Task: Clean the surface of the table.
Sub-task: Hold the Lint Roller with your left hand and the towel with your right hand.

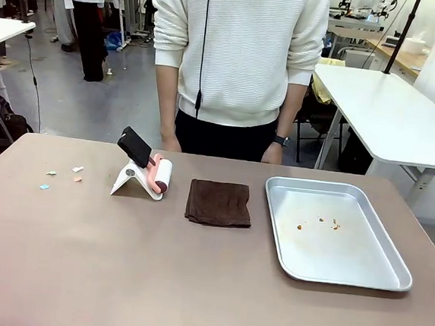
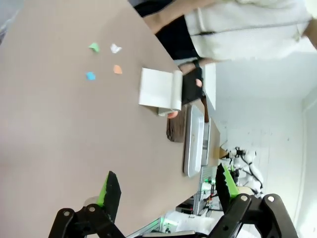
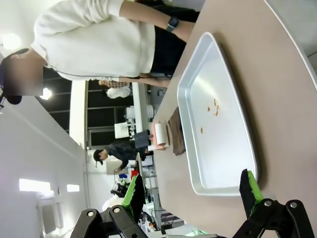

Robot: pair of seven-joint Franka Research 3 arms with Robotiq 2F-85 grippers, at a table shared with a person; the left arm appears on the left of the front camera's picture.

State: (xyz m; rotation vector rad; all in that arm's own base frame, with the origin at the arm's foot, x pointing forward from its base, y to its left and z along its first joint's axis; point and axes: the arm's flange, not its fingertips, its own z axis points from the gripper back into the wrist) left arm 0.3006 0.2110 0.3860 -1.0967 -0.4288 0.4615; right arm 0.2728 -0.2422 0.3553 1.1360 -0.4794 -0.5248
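The brownish-taupe table point(image 1: 154, 279) spreads across the front view. Small coloured paper scraps point(image 1: 62, 176) lie on it at the left, also seen as scraps point(image 2: 104, 60) in the left wrist view. A pink-handled lint roller point(image 1: 158, 174) rests on a white stand point(image 1: 128, 180) near the middle. A folded dark brown cloth point(image 1: 218, 203) lies to its right. My left gripper point(image 2: 163, 191) hangs open above the table point(image 2: 59, 124), with nothing between its fingers. My right gripper point(image 3: 190, 191) is open too, short of the silver tray point(image 3: 218, 183).
A shiny metal tray point(image 1: 330, 270) with a few orange crumbs point(image 1: 320, 222) sits at the right. A person in a white sweater point(image 1: 239, 50) stands at the far edge, hands down by the table. White tables point(image 1: 393, 117) stand behind.
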